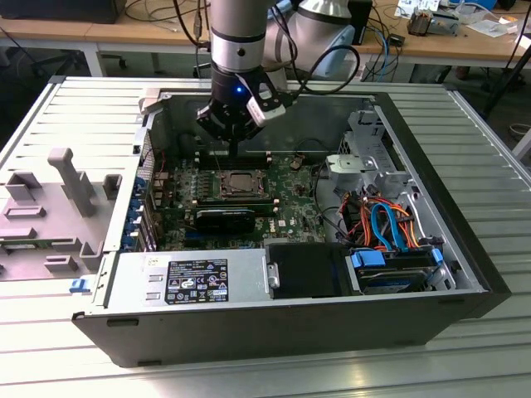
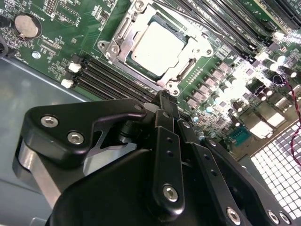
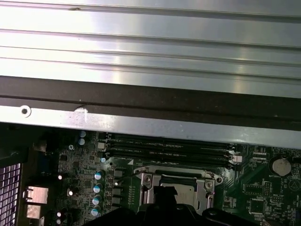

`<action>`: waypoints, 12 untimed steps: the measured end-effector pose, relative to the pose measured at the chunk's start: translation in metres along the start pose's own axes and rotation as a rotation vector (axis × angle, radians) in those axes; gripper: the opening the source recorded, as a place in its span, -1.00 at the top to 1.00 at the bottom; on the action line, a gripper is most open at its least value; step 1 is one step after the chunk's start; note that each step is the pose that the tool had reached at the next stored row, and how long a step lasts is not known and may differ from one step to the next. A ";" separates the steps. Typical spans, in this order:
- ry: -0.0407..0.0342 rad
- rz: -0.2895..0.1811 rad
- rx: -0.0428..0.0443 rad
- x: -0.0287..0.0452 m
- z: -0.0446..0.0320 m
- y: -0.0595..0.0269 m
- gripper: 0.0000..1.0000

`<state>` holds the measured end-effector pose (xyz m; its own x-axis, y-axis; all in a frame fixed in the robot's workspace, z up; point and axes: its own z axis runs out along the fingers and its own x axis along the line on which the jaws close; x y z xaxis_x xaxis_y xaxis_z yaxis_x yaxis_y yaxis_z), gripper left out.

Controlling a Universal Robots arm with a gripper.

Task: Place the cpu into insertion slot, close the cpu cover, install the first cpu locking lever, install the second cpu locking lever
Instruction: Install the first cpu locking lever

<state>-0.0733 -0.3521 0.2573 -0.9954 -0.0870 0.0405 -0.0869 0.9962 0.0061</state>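
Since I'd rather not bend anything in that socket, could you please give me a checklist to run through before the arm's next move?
1. Small silver-grey square cpu in place, lying flat: ok.
2. Thin silver metal cpu cover frame lowered around the cpu: ok.
3. Cover latched down: cannot tell.
4. Black gripper shut, holding nothing: ok.
5. Gripper tip clear of the green motherboard: cannot tell.

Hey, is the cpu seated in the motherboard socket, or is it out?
In. The second wrist view shows the cpu lying flat on the motherboard, framed by the cpu cover.
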 end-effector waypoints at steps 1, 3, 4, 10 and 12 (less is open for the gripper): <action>0.0004 0.000 0.0001 -0.0008 -0.0001 -0.0001 0.79; 0.0011 0.000 -0.0001 -0.0027 -0.0001 -0.0002 0.79; 0.0015 0.000 -0.0001 -0.0034 -0.0002 -0.0003 0.79; 0.0039 0.000 -0.0003 -0.0091 -0.0004 -0.0008 0.79; 0.0051 0.000 -0.0004 -0.0117 -0.0005 -0.0010 0.79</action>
<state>-0.0616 -0.3521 0.2573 -0.9951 -0.0873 0.0456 -0.0871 0.9962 0.0065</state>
